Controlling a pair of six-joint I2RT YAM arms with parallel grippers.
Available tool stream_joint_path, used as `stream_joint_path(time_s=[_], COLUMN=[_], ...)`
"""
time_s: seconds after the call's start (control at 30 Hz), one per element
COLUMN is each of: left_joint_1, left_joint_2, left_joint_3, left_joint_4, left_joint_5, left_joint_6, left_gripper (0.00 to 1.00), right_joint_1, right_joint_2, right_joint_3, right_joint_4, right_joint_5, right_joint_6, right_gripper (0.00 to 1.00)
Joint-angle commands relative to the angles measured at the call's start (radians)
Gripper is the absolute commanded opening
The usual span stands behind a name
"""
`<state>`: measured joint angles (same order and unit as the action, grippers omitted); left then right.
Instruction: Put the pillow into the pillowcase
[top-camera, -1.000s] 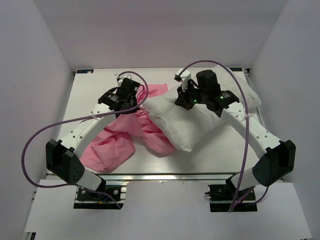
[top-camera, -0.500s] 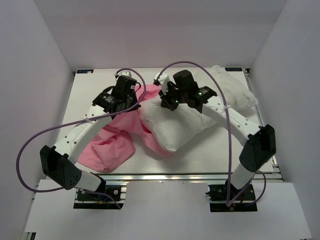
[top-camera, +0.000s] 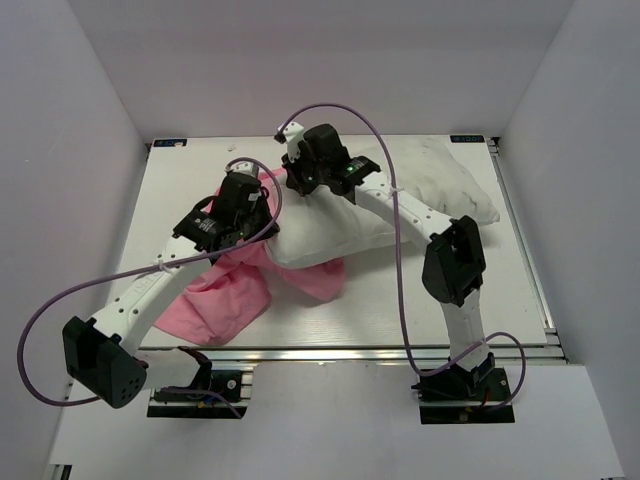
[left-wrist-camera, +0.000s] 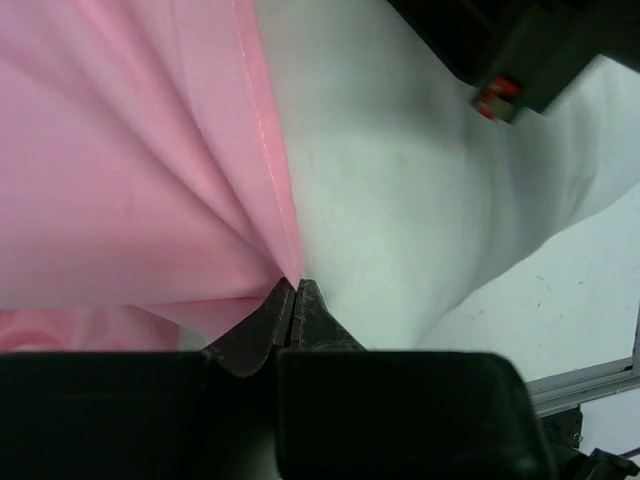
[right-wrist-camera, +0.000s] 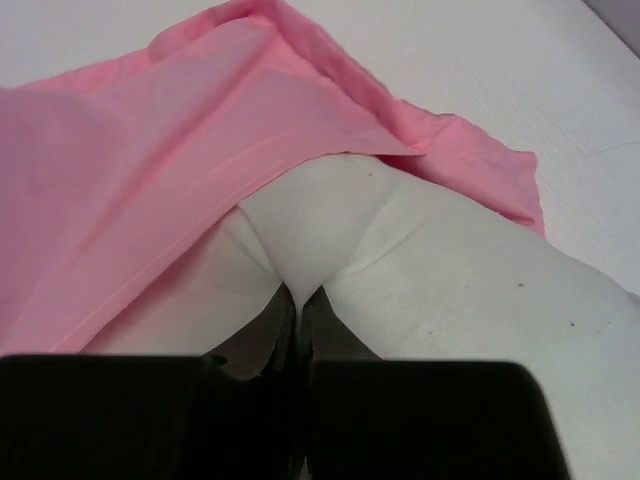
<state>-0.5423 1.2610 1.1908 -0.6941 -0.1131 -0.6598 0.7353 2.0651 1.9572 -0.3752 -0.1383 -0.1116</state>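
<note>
Table (top-camera: 400, 310) first: the pillow (top-camera: 410, 200) lies across its middle, one end toward the far right corner, the other tucked under the mouth of the pillowcase (top-camera: 225, 295). The pillowcase is crumpled on the left half and trails toward the near left corner. My right gripper (right-wrist-camera: 298, 296) is clamped on a pinch of the pillow's white cover, right at the pink hem. My left gripper (left-wrist-camera: 295, 290) is closed on that hem's edge, with the pillow pressed beside it. I judge the stuffing barely begun. To do it well, I should hold the hem lifted and taut with my left. My right should drive the pillow's end low and straight toward the left edge, so the satin doesn't bunch ahead.
</note>
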Motion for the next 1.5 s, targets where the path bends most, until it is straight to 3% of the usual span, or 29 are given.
stream_joint_path(time_s=[0.0,0.23,0.5,0.7,0.97,1.0,1.03,1.07,1.1,1.13,1.2,1.23,1.27,1.33,1.47], left_joint_1=[-0.001,-0.001,-0.001,-0.001,-0.001,-0.001,0.001,-0.001,-0.001,-0.001,-0.001,-0.001,0.001,0.002,0.013], left_joint_2=[-0.057,-0.054,-0.068,-0.042,0.037,0.041,0.043,0.043,0.043,0.041,0.044,0.046,0.049,0.049,0.058], left_joint_3=[-0.010,0.048,0.141,0.187,0.240,0.237,0.219,0.207,0.191,0.175,0.130,0.116,0.092,0.066,0.039], left_joint_4=[0.057,0.007,-0.090,-0.091,-0.032,-0.025,-0.015,-0.002,-0.002,0.016,0.031,0.054,0.067,0.112,0.143], left_joint_5=[0.066,0.084,0.041,0.036,0.274,0.291,0.305,0.305,0.296,0.287,0.247,0.239,0.230,0.216,0.222], left_joint_6=[-0.031,-0.020,-0.003,-0.001,-0.006,-0.009,-0.012,-0.021,-0.024,-0.027,-0.046,-0.053,-0.072,-0.089,-0.107], left_gripper=[0.01,0.00,0.00,0.00,0.00,0.00,0.00,0.00,0.00,0.00,0.00,0.00,0.00,0.00,0.00], right_joint_1=[-0.001,-0.016,-0.099,-0.093,-0.079,-0.079,-0.080,-0.089,-0.097,-0.106,-0.146,-0.161,-0.183,-0.246,-0.355], right_joint_2=[0.019,0.075,0.017,-0.023,0.035,0.033,0.030,0.014,-0.002,-0.019,-0.089,-0.121,-0.155,-0.264,-0.428], right_joint_3=[0.026,-0.064,-0.122,-0.221,-0.173,-0.172,-0.169,-0.169,-0.172,-0.176,-0.202,-0.222,-0.243,-0.306,-0.343], right_joint_4=[0.235,0.413,0.473,0.499,0.444,0.432,0.423,0.383,0.371,0.330,0.270,0.236,0.223,0.172,0.004], right_joint_5=[0.170,0.419,0.379,0.342,0.361,0.349,0.277,0.146,0.144,-0.018,-0.154,-0.294,-0.349,-0.523,-0.720], right_joint_6=[0.056,0.044,0.044,0.032,0.099,0.102,0.096,0.083,0.064,0.049,0.000,-0.017,-0.055,-0.123,-0.325], right_gripper=[0.00,0.00,0.00,0.00,0.00,0.03,0.12,0.31,0.39,0.46,0.64,0.71,0.84,0.89,0.89])
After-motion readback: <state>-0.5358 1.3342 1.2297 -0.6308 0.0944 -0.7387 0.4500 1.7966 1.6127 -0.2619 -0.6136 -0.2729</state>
